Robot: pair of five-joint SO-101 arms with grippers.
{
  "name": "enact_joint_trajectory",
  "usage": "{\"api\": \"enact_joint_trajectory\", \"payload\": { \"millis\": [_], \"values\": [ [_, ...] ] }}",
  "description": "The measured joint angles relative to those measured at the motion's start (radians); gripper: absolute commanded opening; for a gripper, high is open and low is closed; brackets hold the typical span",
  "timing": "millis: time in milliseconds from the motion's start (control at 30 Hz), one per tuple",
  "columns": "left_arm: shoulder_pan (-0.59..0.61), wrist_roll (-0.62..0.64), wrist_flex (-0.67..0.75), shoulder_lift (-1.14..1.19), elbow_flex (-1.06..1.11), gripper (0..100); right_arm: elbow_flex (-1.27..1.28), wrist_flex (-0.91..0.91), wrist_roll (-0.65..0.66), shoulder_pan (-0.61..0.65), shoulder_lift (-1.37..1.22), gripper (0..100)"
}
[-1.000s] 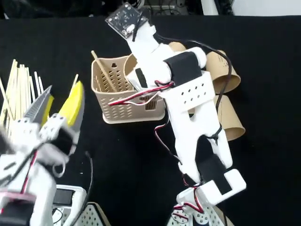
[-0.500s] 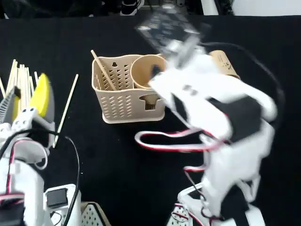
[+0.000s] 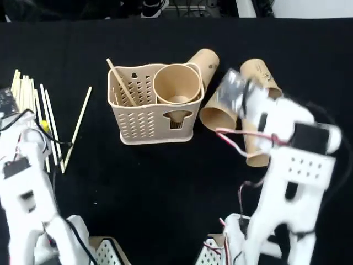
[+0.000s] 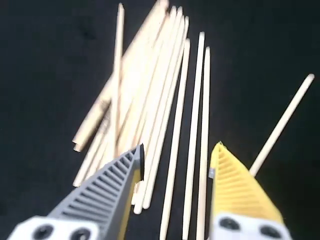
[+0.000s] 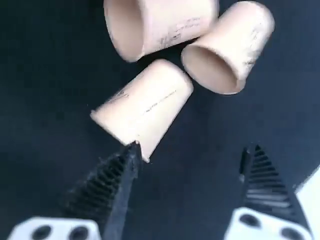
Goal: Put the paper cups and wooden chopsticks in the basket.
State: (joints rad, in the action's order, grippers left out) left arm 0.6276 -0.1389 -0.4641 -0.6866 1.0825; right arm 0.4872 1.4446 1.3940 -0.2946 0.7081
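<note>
One cup [image 3: 176, 83] and one chopstick [image 3: 120, 83] stand in the basket [image 3: 146, 118], and the next pickups look due: the left gripper [image 4: 178, 150] hangs partly open over the loose chopsticks [image 4: 150, 100], the right gripper [image 5: 193, 147] open above the fallen cups [image 5: 145, 107] beside the basket, each needing to lower and close.

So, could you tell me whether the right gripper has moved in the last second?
Yes. The right gripper was over the basket; it has swung to the basket's right in the high view, now open above the lying paper cups.
</note>
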Motion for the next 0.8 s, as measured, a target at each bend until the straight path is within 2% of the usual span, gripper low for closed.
{"api": "enact_joint_trajectory", "payload": {
  "millis": [100, 167, 267, 467, 500, 567, 733, 800],
  "values": [
    [-0.002, 0.0, 0.077, 0.222, -0.051, 23, 0.308, -0.169, 0.193, -0.078, 0.169, 32.9],
    [-0.002, 0.0, 0.115, 0.367, -0.107, 23, 0.502, -0.298, 0.249, -0.101, 0.275, 32.8],
    [-0.002, -0.002, 0.176, 0.555, -0.187, 21, 0.756, -0.499, 0.279, -0.121, 0.396, 32.8],
    [-0.021, -0.003, 0.281, 0.729, -0.255, 2, 1.031, -0.755, 0.285, -0.12, 0.466, 32.5],
    [-0.026, -0.005, 0.288, 0.729, -0.255, 3, 1.059, -0.798, 0.285, -0.12, 0.468, 31.3],
    [-0.044, -0.009, 0.298, 0.729, -0.255, 3, 1.105, -0.876, 0.285, -0.123, 0.47, 25.3],
    [-0.051, -0.011, 0.307, 0.73, -0.239, 3, 1.129, -0.953, 0.285, -0.12, 0.493, 1.0],
    [-0.061, -0.011, 0.311, 0.712, -0.213, 3, 1.117, -0.954, 0.279, -0.118, 0.496, 2.4]
  ]
}}
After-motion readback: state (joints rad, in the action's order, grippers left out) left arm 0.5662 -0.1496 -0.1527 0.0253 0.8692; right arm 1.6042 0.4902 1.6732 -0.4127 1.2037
